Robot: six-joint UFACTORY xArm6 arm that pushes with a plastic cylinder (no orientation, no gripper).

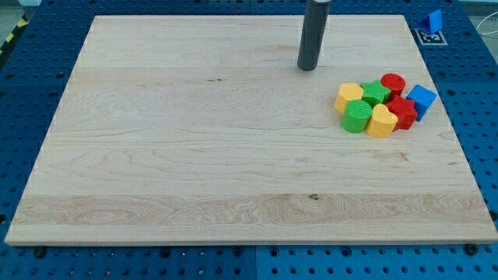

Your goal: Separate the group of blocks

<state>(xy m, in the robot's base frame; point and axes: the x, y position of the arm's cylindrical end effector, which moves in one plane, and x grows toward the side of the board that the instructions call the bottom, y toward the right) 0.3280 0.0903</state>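
Note:
Several blocks sit packed together at the view's right, on the wooden board [194, 140]. They are a yellow block [348, 96], a green star [376, 92], a red cylinder [393, 83], a blue cube [422, 99], a red block [403, 112], a green cylinder [357, 116] and a yellow heart [381, 122]. They touch one another. My tip [308, 68] stands on the board up and to the left of the group, apart from the yellow block by a short gap.
The board lies on a blue perforated table [31, 62]. A small blue object [433, 21] on a marker tag sits off the board at the view's top right.

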